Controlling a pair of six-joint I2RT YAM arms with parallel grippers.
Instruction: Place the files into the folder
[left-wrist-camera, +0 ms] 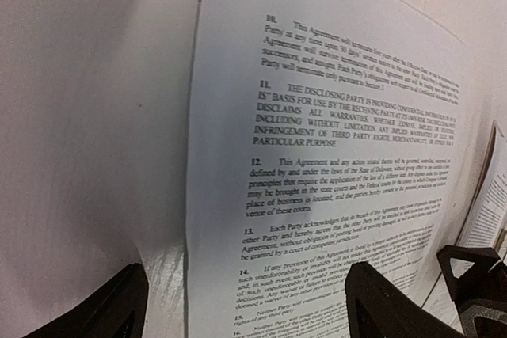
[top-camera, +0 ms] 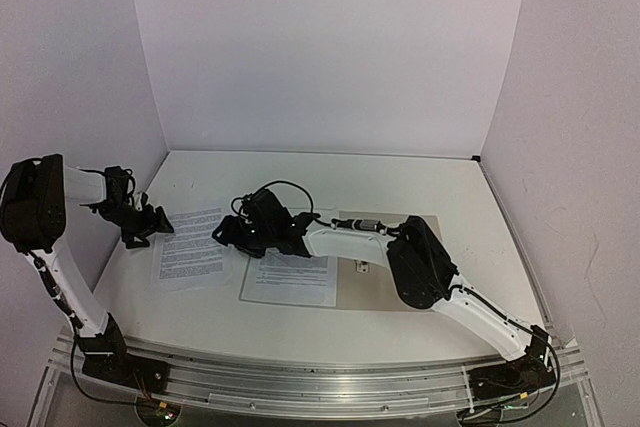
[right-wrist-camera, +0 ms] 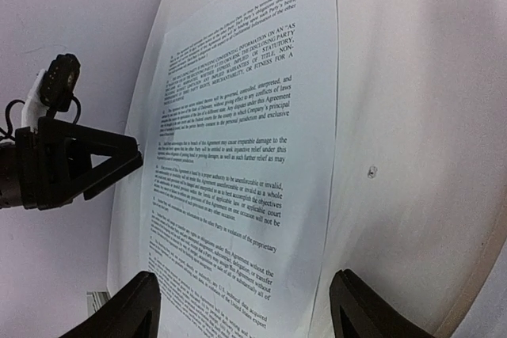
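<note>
Since one printed sheet lies outside the folder, my left pincer: spread just above its edge.
My right pincer: spread opposite, probably to lift it.

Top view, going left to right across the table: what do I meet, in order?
left gripper → loose sheet → second sheet → bare part of the folder. The right gripper overlaps the second sheet, so it is left out.
</note>
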